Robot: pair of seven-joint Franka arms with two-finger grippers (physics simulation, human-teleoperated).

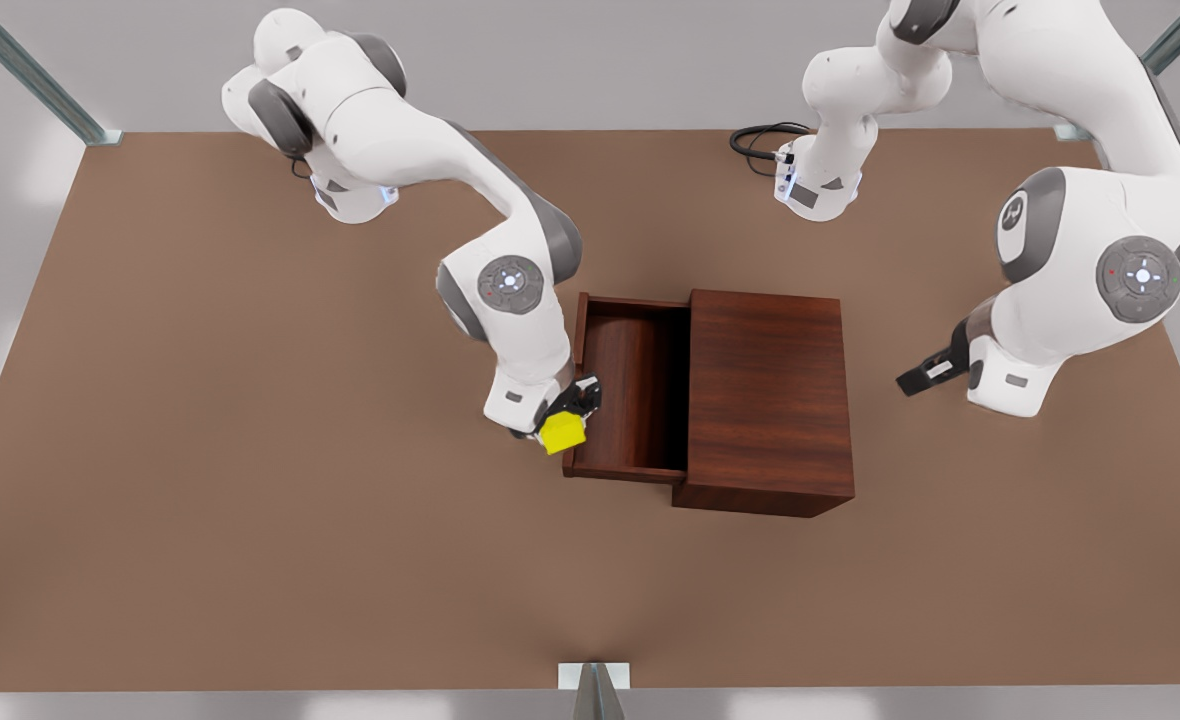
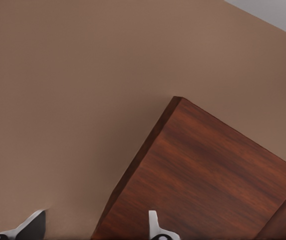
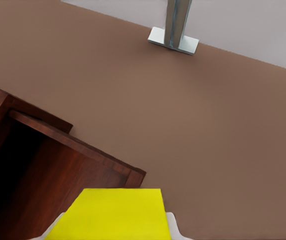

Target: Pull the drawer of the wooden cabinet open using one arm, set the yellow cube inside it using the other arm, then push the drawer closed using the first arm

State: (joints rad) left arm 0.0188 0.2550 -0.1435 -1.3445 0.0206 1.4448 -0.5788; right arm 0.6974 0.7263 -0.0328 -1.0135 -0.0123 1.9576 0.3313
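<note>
- Yellow cube [image 1: 562, 432], small, bright and plain-faced, sits clamped between the fingers of the right gripper [image 1: 572, 412], just above the near-left corner of the open drawer; in the right wrist view the same cube [image 3: 113, 214] shows close up with a pale fingertip on each side.
- Dark reddish-brown wooden drawer [image 1: 630, 385] is pulled out toward the front view's left from the boxy dark reddish-brown wooden cabinet [image 1: 765, 400], and its tray interior is open to view.
- From the right wrist view, the drawer's corner [image 3: 78, 155] lies just below and beside the cube, on the brown table [image 3: 192, 110].
- Right arm reaches down from the far-left base, its wrist just left of the drawer's front panel.
- Left gripper [image 1: 925, 375] hovers at the front view's right, apart from the cabinet's right side, and waits; its fingers [image 2: 30, 227] stand spread with nothing between them, the cabinet [image 2: 207, 180] in view beyond.
- A grey metal post [image 3: 175, 25] stands at the table's near edge.
</note>
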